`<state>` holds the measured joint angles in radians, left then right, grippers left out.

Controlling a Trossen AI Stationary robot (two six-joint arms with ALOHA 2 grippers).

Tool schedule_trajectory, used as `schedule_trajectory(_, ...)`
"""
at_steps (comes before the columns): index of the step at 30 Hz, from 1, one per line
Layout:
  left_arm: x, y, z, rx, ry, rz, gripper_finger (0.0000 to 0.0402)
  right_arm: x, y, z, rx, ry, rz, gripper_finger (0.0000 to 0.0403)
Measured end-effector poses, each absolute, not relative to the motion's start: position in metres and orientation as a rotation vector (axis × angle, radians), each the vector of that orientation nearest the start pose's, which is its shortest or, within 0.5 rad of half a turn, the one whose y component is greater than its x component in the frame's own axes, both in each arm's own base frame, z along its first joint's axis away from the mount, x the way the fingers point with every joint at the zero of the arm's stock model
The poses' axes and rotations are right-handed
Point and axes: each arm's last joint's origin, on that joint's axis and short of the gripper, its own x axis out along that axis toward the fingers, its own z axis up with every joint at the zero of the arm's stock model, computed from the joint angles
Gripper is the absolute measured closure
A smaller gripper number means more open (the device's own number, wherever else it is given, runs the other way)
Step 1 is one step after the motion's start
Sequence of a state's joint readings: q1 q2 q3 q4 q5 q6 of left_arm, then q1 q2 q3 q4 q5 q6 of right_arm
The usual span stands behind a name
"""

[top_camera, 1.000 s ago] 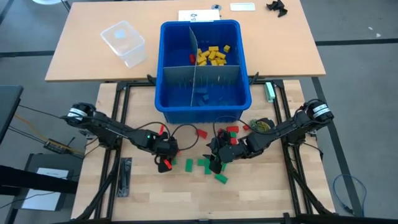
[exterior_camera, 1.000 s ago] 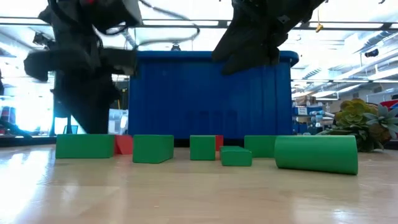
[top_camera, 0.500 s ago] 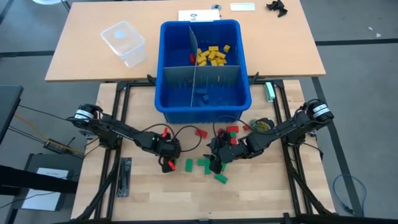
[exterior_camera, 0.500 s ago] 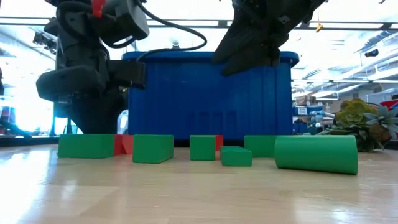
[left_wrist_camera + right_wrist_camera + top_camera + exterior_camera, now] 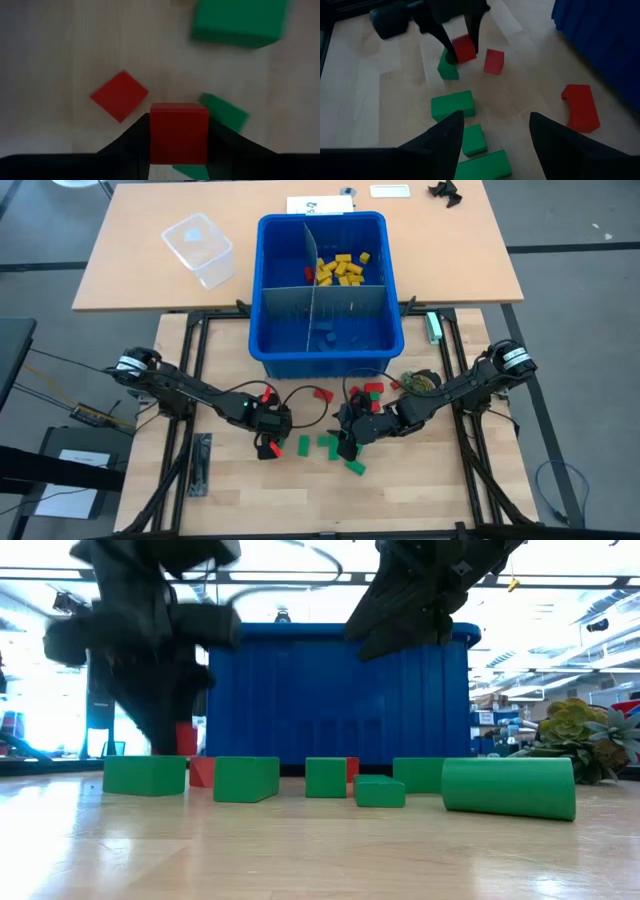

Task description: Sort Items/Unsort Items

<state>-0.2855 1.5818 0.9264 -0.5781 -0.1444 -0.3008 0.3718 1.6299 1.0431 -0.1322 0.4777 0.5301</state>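
My left gripper is shut on a red block, which shows a little above the table in the low view. Beneath it lie a second red block and a green block flat on the wood. My right gripper hangs open over several green blocks, with nothing between its fingers. More red blocks lie near the blue bin, where yellow blocks fill a far compartment. My left gripper pinches the red block by two opposite side faces between its two fingers. The fingers come steeply from above, pointing down. The block is lifted clear of the table, roughly level, above the green block.
Grey divider sheets split the bin into compartments. A clear plastic tub stands on the far table at the left. A small plant sits at the right, near my right arm. A green cylinder lies near the front.
My left gripper has taken hold of the red block and risen with it, rolling slightly; the block now hangs clear of the table, while the leftmost green block has shifted a little and the other green ones stay put.
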Motion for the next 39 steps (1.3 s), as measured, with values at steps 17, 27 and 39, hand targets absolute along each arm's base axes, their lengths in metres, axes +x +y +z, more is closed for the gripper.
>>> schedule_trajectory(17,0.273,-0.05,0.345,0.291,0.704,0.16,0.0262,0.324,0.114,0.22,0.213,0.603,-0.263,0.0178)
schedule_trajectory(27,0.28,0.049,0.417,0.409,0.422,0.489,0.0262,0.325,0.112,0.22,0.218,0.597,-0.268,0.0181)
schedule_trajectory(39,0.258,0.174,0.409,0.304,0.404,0.655,0.0262,0.326,0.11,0.222,0.256,0.552,-0.339,0.0183)
